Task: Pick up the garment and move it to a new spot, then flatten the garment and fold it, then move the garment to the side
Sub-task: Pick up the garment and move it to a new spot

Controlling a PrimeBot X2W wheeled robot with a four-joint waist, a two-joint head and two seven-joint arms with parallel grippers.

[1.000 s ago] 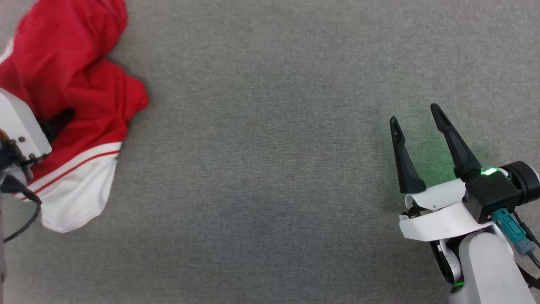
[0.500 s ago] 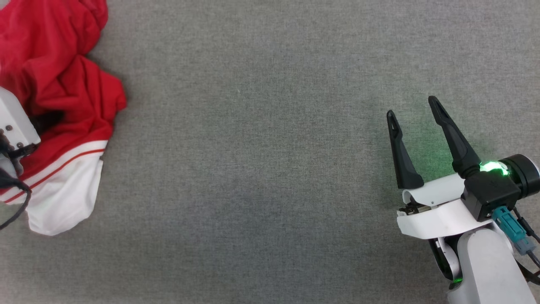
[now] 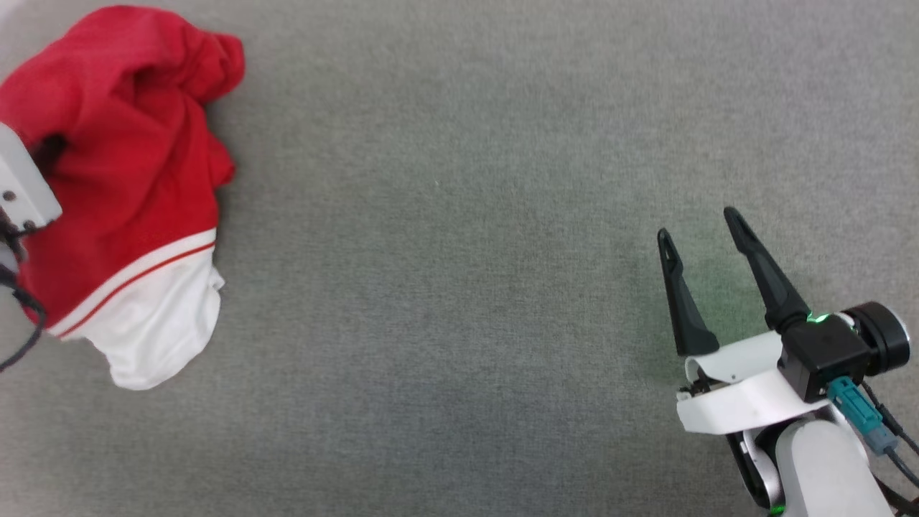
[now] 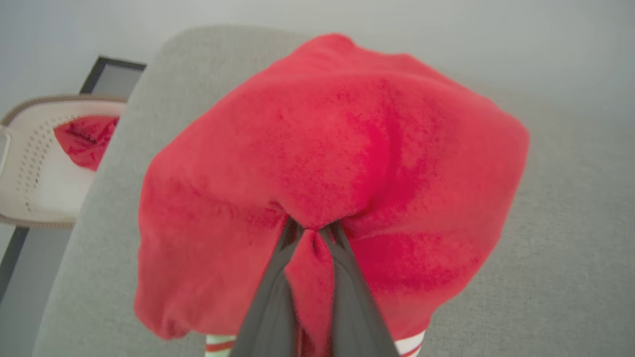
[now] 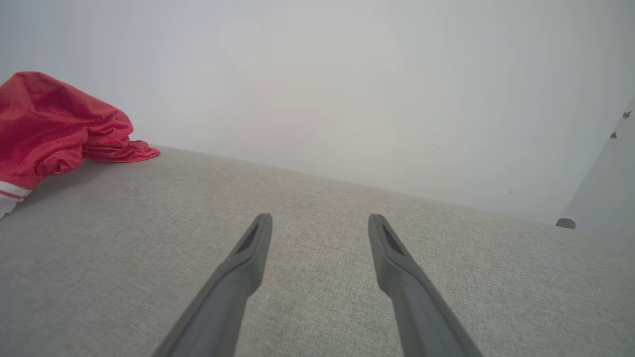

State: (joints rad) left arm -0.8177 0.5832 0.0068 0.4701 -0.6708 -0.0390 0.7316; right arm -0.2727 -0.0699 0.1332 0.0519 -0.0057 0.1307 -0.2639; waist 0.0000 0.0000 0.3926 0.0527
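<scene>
Since a second ago the shirt point(image 3: 122, 179) has bunched into a taller heap, and the left pincer point(image 4: 311, 233) has clenched on a red fold of it, the cloth pinched between its fingers. One grey fabric surface point(image 3: 459, 287) lies under everything, with a pale wall point(image 5: 317, 74) beyond its far edge. Two pincers, one shirt and one basket are in sight. The right pincer point(image 3: 696, 222) is released, jaws apart, with bare fabric ahead of it and the shirt far to its left. Left of the left pincer's fingers, off the surface's edge, a white perforated basket point(image 4: 30, 163) holds another red cloth point(image 4: 84, 139). The heap hides the surface just ahead of the left pincer.
</scene>
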